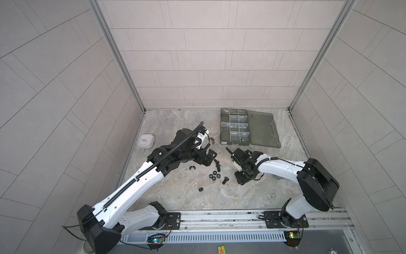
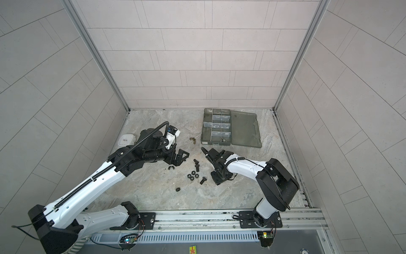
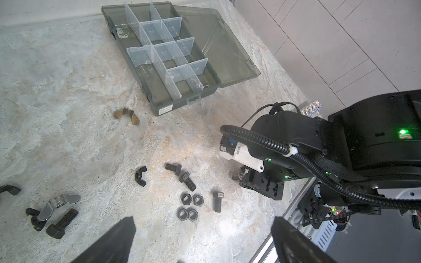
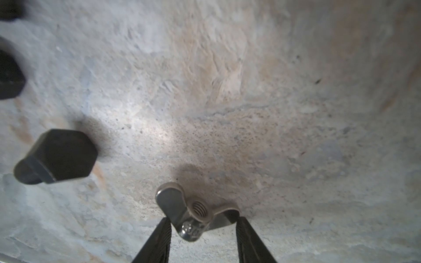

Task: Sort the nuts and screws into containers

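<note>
The smoky-grey organizer box (image 1: pixel 235 143) (image 3: pixel 168 109) lies open at the back right, its containers split by pale dividers. Black screws (image 1: pixel 219 168) (image 3: pixel 188 181) and hex nuts (image 1: pixel 214 176) (image 3: pixel 189 205) lie loose mid-table, with a black wing nut (image 3: pixel 140 176) and a brass one (image 1: pixel 212 139) (image 3: pixel 127 115). My right gripper (image 1: pixel 238 173) (image 4: pixel 202 219) is down at the table, its fingertips closed on a silver wing nut (image 4: pixel 196 209) (image 3: pixel 239 175). Left of the pile hovers my left gripper (image 1: pixel 208 157) (image 3: pixel 204 219), open wide and empty.
The box's lid (image 1: pixel 263 129) lies flat to its right. A white rounded object (image 1: pixel 145 140) sits by the left wall. In the left wrist view, a silver wing nut (image 3: pixel 58 202) and a large screw (image 3: pixel 61 223) lie close by. A metal rail (image 1: pixel 219 216) borders the front.
</note>
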Robot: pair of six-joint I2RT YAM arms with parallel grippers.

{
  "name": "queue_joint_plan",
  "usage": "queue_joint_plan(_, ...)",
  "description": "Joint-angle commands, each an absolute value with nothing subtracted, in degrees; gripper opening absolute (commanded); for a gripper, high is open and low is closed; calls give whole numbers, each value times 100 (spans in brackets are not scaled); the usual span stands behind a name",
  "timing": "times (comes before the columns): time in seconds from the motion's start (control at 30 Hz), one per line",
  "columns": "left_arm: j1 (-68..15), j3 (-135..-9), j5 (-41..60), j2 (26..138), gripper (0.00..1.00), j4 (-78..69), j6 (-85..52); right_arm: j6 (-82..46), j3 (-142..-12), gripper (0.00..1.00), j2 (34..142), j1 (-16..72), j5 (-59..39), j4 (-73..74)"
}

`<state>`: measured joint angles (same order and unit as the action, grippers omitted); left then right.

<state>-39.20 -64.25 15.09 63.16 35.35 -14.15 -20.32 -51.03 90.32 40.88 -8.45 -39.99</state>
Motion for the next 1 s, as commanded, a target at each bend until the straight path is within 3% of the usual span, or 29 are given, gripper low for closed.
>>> queue_joint_plan(0.0, -3953, -6391, 1413, 6214, 100, 3537, -1385, -1947, -5305, 48, 9163, 4147, -686, -3997)
queue_joint_plan(0.47, -3952, -6440, 1323, 6187, 100, 3639, -1223, -1946, -5324, 43, 9305, 4204, -724, -4058)
queue_joint_plan(0.77, -3947, -6433, 1233, 6186, 100, 3629, -1191, -1927, -5526, 26, 9642, 4236, -646, -4073)
queue_joint_plan(0.9, -3950, -6476, 1205, 6208, 100, 3652, -1137, -1912, -5631, 10, 9758, 4236, -622, -4141)
queue_joint_plan(0.97, -3955, -6541, 1201, 6253, 100, 3679, -1095, -1916, -5710, 7, 9730, 4237, -607, -4222)
